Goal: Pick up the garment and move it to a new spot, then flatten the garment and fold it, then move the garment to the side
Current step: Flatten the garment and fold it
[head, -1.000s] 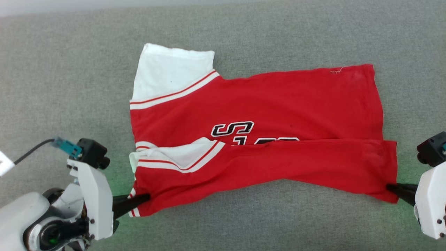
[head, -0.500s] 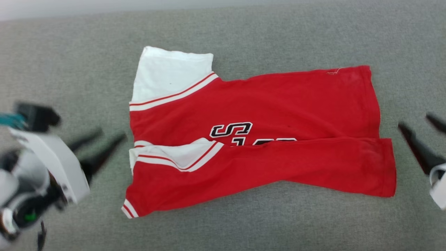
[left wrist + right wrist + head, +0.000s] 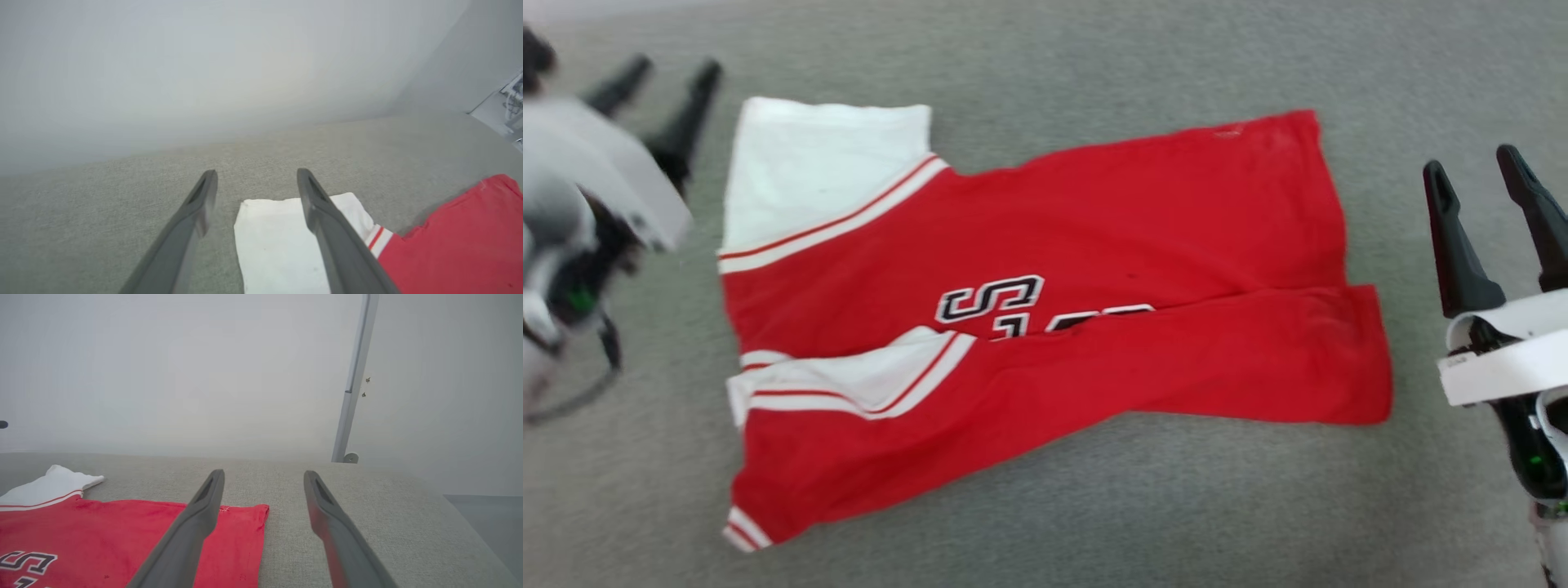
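Left gripper (image 3: 676, 67) wide open, holding nothing, at the far left of the grey fabric surface (image 3: 1094, 506), its two dark fingers pointing away from the robot, blurred in the head view. Just beside the garment (image 3: 1054, 229) there, near the white sleeve (image 3: 817, 171) at the far left corner, not touching it as far as can be told. In the left wrist view, same gripper (image 3: 256, 173) spread above the surface, sleeve (image 3: 278, 245) lying beyond and between the fingers, red cloth (image 3: 470, 245) off to the right.

Right gripper (image 3: 1470, 161) likewise spread and empty, off the right end of the garment, clear of its red edge. From its own wrist camera, gripper (image 3: 264, 473) poised over bare grey fabric, garment (image 3: 102, 531) to the left, a pale pole (image 3: 353, 384) upright against the wall behind.

Garment flat in the middle of the surface, lengthwise left to right, near long edge folded up over the front (only an "S" (image 3: 990, 298) and scraps of other black lettering uncovered). Second white sleeve (image 3: 849, 384) at the near left, partly under the fold.
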You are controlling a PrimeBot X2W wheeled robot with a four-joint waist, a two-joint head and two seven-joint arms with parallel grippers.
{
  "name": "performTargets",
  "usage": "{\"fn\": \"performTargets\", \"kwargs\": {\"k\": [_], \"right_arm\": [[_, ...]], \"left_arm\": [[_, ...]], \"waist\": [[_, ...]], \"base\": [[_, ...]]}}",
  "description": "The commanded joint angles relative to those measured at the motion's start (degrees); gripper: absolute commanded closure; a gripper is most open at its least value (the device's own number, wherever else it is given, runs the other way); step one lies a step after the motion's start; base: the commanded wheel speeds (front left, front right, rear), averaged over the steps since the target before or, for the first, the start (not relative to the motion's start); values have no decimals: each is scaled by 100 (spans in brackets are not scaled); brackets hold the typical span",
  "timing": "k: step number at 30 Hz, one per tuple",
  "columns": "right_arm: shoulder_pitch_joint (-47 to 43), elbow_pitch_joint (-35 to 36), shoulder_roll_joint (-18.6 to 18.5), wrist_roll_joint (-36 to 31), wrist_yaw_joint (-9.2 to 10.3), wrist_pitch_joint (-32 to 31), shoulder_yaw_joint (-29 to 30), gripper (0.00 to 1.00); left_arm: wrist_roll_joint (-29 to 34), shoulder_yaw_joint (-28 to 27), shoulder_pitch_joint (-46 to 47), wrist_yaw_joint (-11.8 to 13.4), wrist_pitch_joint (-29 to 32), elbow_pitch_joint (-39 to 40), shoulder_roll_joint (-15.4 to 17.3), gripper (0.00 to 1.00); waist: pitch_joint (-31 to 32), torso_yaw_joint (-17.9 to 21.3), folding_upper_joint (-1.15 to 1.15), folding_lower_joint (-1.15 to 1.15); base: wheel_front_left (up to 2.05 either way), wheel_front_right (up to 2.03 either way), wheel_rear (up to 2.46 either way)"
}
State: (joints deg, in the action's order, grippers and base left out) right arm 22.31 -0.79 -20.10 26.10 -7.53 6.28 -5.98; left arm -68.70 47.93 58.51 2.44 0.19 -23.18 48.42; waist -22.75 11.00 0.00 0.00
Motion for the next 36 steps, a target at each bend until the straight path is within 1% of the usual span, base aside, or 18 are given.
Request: {"fn": "performTargets", "kwargs": {"k": [1,5,6,9,14,16,18,19,24,25,26,27,30,32,33,36], "right_arm": [[81,-35,57,-32,9,78,-31,0],[141,-132,154,-28,9,245,-104,0],[140,-139,165,-31,9,272,-129,0],[132,-160,185,-25,9,332,-186,0],[121,-133,246,4,9,379,-208,0],[162,-112,260,30,9,383,-238,0],[212,-115,268,55,9,392,-264,0],[208,-128,270,83,9,386,-269,0],[272,-191,241,110,9,387,-308,0],[298,-190,213,125,9,356,-333,0],[335,-193,177,132,9,325,-374,0],[383,-186,133,127,9,269,-427,0],[677,-205,-65,171,9,-85,-656,0],[980,-293,-323,172,9,-528,-906,0],[1176,-358,-378,260,9,-748,-983,0],[1673,-661,-646,489,9,-1580,-1323,0]], "left_arm": [[88,46,190,-52,145,-205,-37,0],[125,286,814,-76,1180,-943,-130,0],[52,319,928,-71,1515,-1104,-153,0],[-126,493,1218,-188,2556,-1362,-188,0],[-223,698,1616,5,3840,-1662,-193,0],[-70,809,1782,-12,4044,-1697,-155,0],[-38,856,1809,16,4135,-1790,-162,0],[-31,874,1806,-11,4150,-1822,-174,0],[-181,913,1612,-110,4310,-2030,-289,0],[-236,887,1603,-139,4317,-2051,-311,51],[-295,850,1594,-148,4304,-2079,-343,78],[-346,823,1583,-167,4303,-2101,-362,100],[-453,766,1583,-221,4380,-2098,-370,100],[-470,735,1655,-238,4358,-2069,-373,100],[-466,730,1680,-245,4344,-2055,-397,100],[-437,753,1769,-325,4314,-1985,-589,100]], "waist": [[-245,333,0,0],[-306,553,0,0],[-312,595,0,0],[-337,690,0,0],[-439,766,0,0],[-511,799,0,0],[-567,831,0,0],[-590,839,0,0],[-666,841,0,0],[-679,833,0,0],[-687,825,0,0],[-694,818,0,0],[-728,783,0,0],[-764,724,0,0],[-778,683,0,0],[-831,464,0,0]], "base": [[0,0,0],[0,0,0],[0,0,0],[0,0,0],[0,0,0],[0,0,0],[0,0,0],[0,0,0],[0,0,0],[0,0,0],[0,0,0],[0,0,0],[0,0,0],[0,0,0],[0,0,0],[0,0,0]]}}
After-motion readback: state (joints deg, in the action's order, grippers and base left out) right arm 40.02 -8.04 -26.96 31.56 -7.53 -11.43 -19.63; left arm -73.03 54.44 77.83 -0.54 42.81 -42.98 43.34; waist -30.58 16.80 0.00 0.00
